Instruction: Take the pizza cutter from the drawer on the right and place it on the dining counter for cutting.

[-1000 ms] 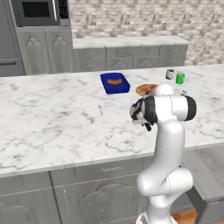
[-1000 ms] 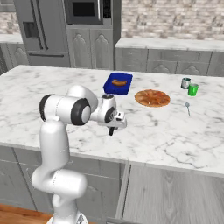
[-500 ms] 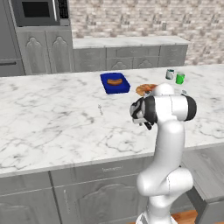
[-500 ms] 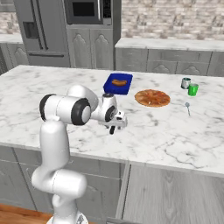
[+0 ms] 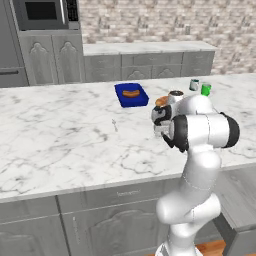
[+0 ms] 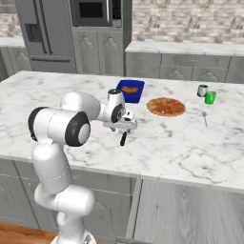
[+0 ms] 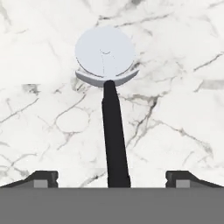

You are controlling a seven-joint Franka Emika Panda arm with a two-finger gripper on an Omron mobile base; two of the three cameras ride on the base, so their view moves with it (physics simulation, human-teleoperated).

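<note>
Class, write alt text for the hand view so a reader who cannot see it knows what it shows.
A pizza cutter lies on the white, grey-veined dining counter, its silvery round wheel at the top and its black handle running down between the fingertips of the open gripper, which stand wide apart and clear of it.

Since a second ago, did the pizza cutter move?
No. The pizza cutter lay still on the marble counter, judged against the blue tray behind it.

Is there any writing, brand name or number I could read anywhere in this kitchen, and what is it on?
No readable text anywhere.
The microwave shows no legible label.
The blue tray, green cup and pizza cutter carry no markings.
</note>
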